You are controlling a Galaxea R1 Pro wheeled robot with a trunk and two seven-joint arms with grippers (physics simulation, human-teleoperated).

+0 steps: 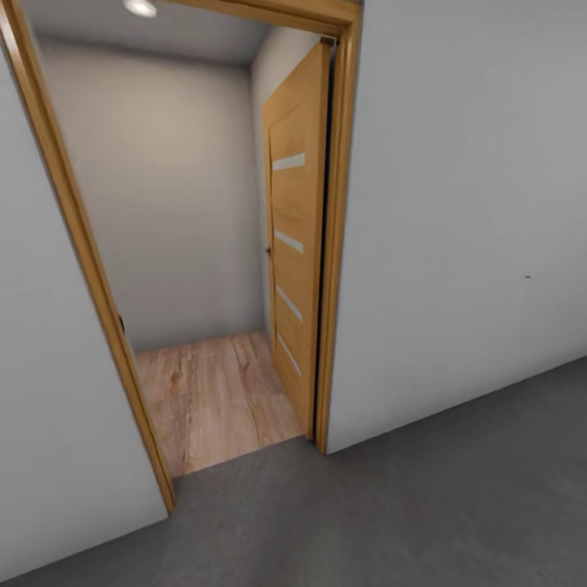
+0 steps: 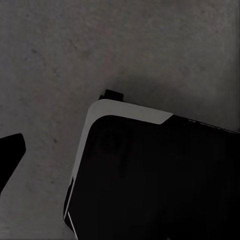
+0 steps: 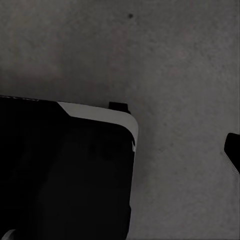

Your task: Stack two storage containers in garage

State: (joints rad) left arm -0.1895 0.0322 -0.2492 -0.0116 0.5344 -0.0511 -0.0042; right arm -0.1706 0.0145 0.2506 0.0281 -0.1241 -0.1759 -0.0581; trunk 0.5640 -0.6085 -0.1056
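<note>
Floor (image 1: 456, 505) of the garage: dark grey, matte, faintly speckled concrete, spread across the head view from 3 o'clock round through 6 to 7 o'clock. Bounded at the far edge by a plain white wall (image 1: 465, 204) at 2 to 3 o'clock and a second stretch of white wall (image 1: 49, 367) at 9 o'clock.

Between those two walls, an open doorway with a light wooden frame (image 1: 342, 244). Wooden door (image 1: 295, 244) swung away into the room beyond, against its 3 o'clock side, with four pale slanted strips down its face. Past the threshold, a light wood plank floor (image 1: 212, 391) meeting the concrete in a straight line at about 6 o'clock of the opening. Behind it, a bare grey-white back wall (image 1: 163, 204). At 12 o'clock, a round ceiling spotlight (image 1: 140, 6), lit.

From the left wrist camera: same grey concrete below, and a black robot body panel (image 2: 160, 185) with a pale grey rounded rim. Of the left gripper (image 2: 9, 152), just one dark finger edge visible; cannot tell whether the fingers are apart or together.

From the right wrist camera: concrete again, the black panel's other rounded corner (image 3: 65, 175), and a sliver of the right gripper (image 3: 234, 150); finger spacing likewise impossible to tell.
</note>
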